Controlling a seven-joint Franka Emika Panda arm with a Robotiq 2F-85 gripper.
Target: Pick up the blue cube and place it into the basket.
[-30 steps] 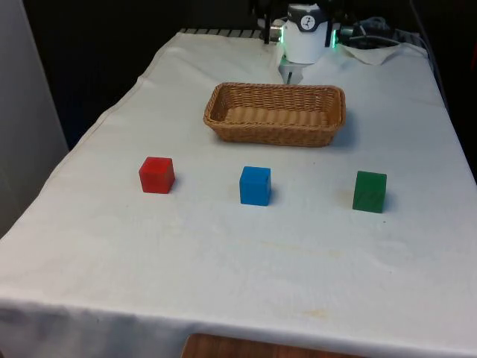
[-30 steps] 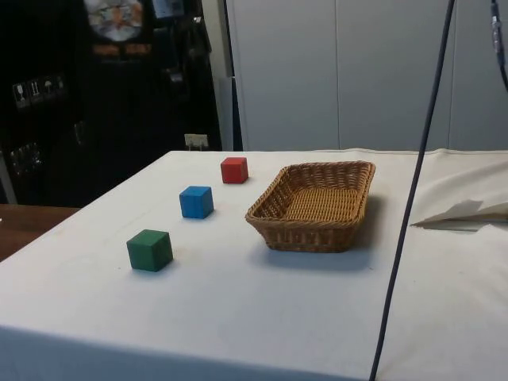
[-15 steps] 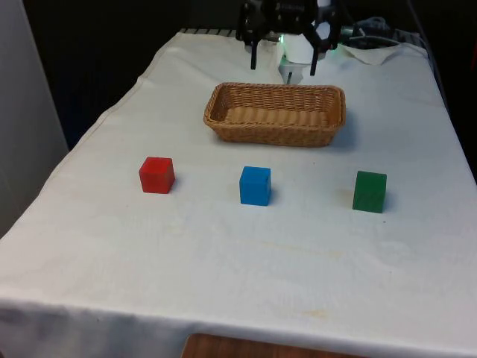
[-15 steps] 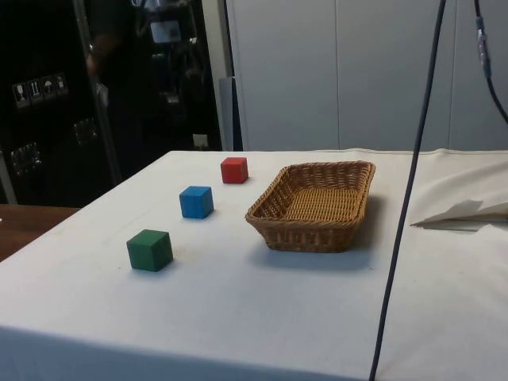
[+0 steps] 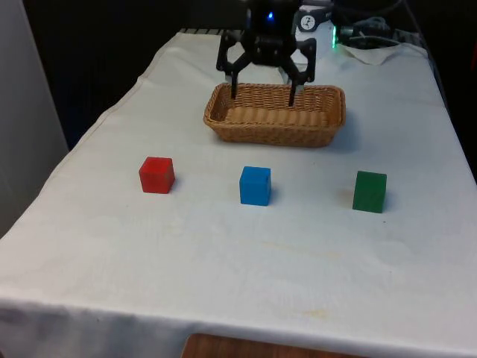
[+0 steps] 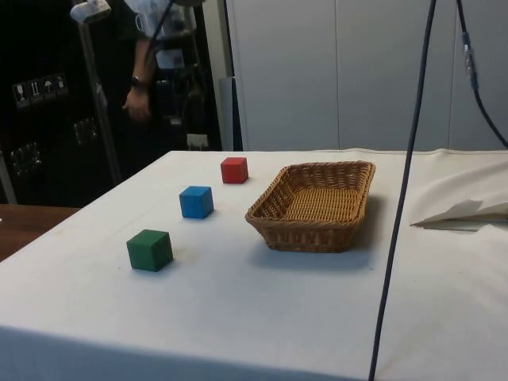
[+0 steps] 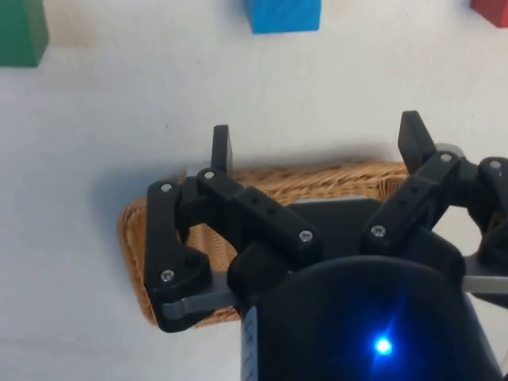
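Three cubes sit in a row on the tabletop (image 5: 223, 253), the blue cube (image 5: 255, 186) between red cube (image 5: 156, 174) and green cube (image 5: 370, 191); my tool (image 5: 263, 93), spread and empty above the basket (image 5: 276, 130), risks clipping the rim if I descend too early.

basket (image 5: 276, 115): woven wicker, rough | table (image 5: 223, 253): matt white cloth

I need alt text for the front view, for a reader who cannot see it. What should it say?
A black tool, fingers open, hangs above a wicker basket at the far end of a white-clothed table. Nearer the camera three cubes stand apart in a row: a red cube on the front view's left, a blue cube in the middle, a green cube on the right.
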